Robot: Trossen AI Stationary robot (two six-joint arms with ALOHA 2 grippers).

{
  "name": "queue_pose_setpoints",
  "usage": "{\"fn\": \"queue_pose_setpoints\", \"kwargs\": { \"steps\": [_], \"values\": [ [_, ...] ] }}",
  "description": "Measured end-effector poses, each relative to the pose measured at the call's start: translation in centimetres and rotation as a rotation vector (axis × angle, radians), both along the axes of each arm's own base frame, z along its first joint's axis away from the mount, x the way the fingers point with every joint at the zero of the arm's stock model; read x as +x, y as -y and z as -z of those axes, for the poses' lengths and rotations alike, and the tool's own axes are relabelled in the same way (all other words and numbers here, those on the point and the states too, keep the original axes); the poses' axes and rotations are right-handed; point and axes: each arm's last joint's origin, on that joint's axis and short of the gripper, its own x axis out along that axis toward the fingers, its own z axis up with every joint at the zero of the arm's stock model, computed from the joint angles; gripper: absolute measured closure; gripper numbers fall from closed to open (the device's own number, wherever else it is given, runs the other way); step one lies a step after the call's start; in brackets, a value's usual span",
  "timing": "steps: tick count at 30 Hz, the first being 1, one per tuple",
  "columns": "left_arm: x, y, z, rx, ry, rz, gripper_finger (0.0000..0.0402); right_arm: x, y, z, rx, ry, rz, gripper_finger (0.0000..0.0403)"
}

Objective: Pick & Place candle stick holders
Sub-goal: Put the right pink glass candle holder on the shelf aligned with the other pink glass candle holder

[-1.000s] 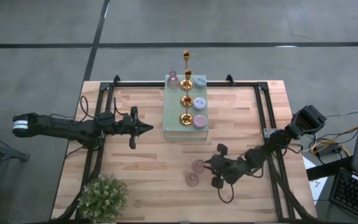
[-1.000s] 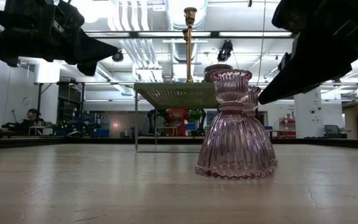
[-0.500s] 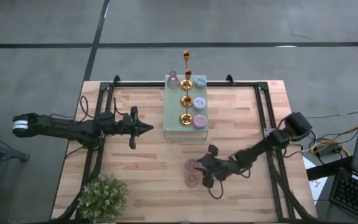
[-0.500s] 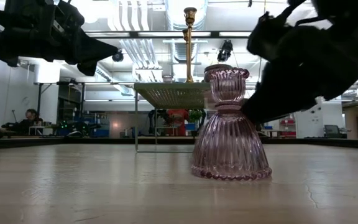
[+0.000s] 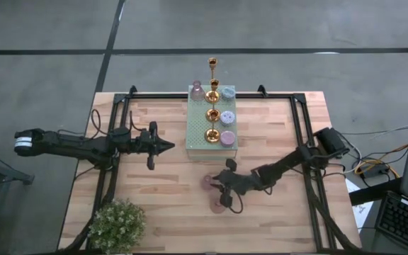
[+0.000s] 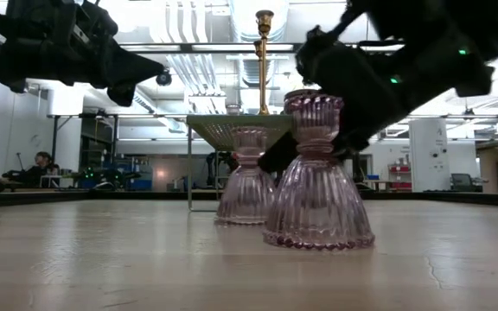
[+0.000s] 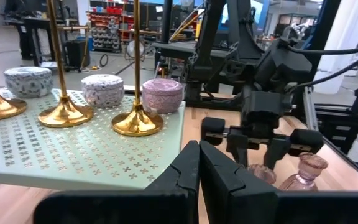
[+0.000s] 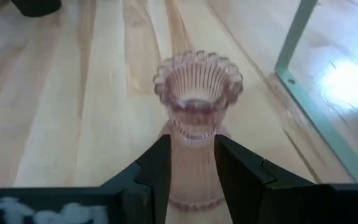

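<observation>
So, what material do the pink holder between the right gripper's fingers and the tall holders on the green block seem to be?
The pink holder looks like clear tinted glass: ribbed and see-through. The tall holders look like polished brass or gold-plated metal, judging by their shiny, mirror-like bases.

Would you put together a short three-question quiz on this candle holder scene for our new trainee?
1. True or false: the left gripper holds a gold holder.
2. How many pink glass holders stand directly on the wooden table?
3. The right gripper is closed on: A a lavender holder; B one of the pink glass holders; C the plant.
Key: 1 false; 2 two; 3 B.
</observation>
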Motion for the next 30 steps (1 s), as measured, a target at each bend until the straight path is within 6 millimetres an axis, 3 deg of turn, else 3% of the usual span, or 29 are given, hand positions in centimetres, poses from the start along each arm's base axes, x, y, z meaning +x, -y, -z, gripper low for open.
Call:
{"fn": "queue_pose_setpoints", "kwargs": {
  "steps": [5,14,26,30],
  "values": [
    [0.0,0.1,0.0,-0.016,0.001,0.041,0.0390,0.2,0.2,-0.3,-0.022,-0.010,-0.022,0.0285],
    [0.9,0.5,-1.1,0.015,-0.037,0.185,0.0390,-1.8,0.4,-1.3,-0.007,-0.160,0.011,0.0296],
    [6.4,2.2,-2.2,0.199,-0.275,0.336,0.0387,-5.4,-1.0,-4.2,0.049,-0.125,-0.034,0.0388],
    [8.5,3.5,-2.6,0.243,-0.328,0.391,0.0353,-7.2,-0.7,-4.3,0.072,-0.101,0.010,0.0394]
  ]
}}
